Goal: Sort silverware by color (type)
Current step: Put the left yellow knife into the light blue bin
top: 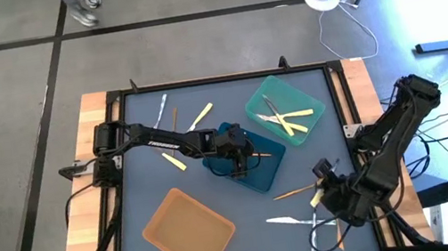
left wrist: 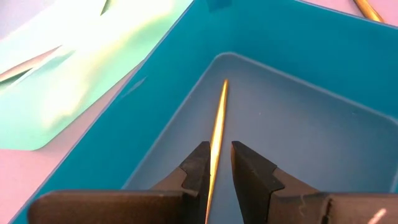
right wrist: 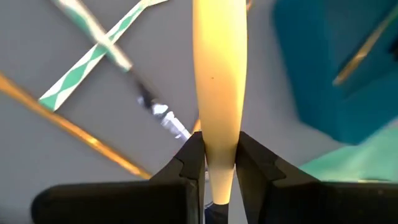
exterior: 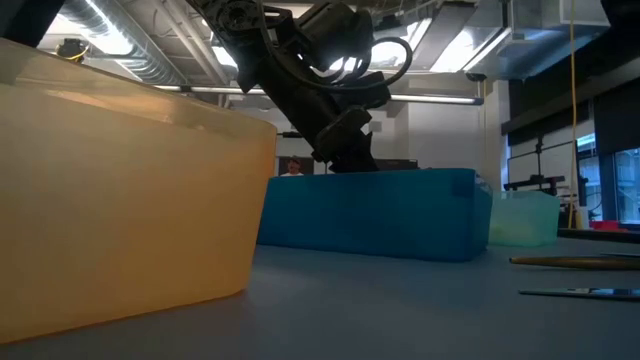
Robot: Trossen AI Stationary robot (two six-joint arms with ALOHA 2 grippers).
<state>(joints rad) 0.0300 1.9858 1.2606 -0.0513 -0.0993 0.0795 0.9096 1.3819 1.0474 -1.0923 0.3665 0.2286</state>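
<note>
Over the blue tray (top: 253, 168), seen from the high view, the left gripper (top: 236, 154) hangs with an orange piece (top: 262, 153) below its tip. Toward the table's right front corner from that tray, the right gripper (top: 324, 189) sits beside an orange utensil (top: 294, 192) and a white one (top: 288, 221). The teal tray (top: 286, 107) beyond the blue tray holds several pieces; the orange tray (top: 188, 231) lies nearer the front; yellow and clear pieces lie left of the blue tray.

From the low view, the left arm dips behind the blue tray's wall (exterior: 370, 212).

At the left wrist, the fingers (left wrist: 198, 168) stand slightly apart above a thin orange utensil (left wrist: 219, 124) inside the blue tray (left wrist: 298, 124).

At the right wrist, the fingers (right wrist: 189, 163) clamp a pale yellow handle (right wrist: 219, 87), with the blue tray (right wrist: 336, 68) farther off.
</note>
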